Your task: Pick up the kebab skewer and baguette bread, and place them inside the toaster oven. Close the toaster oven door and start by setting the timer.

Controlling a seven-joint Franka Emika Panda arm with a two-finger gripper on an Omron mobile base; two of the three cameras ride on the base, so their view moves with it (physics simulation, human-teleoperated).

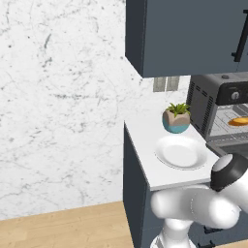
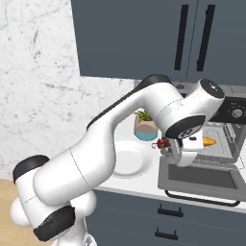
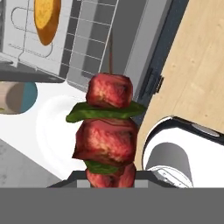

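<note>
baguette bread [image 2: 208, 141] inside toaster oven [image 2: 226, 129], plate [image 1: 181, 152] left of oven, potted plant [image 1: 176, 117] behind plate

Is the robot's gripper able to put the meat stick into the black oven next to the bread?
Probably yes. The gripper, shut on the reddish-brown kebab skewer, hangs before the open toaster oven door; the wire rack beside the golden baguette bread looks free.

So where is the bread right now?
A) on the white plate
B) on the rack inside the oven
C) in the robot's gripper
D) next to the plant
B: the bread lies on the wire rack inside the open oven, while the plate is bare and the gripper holds the skewer.
</note>
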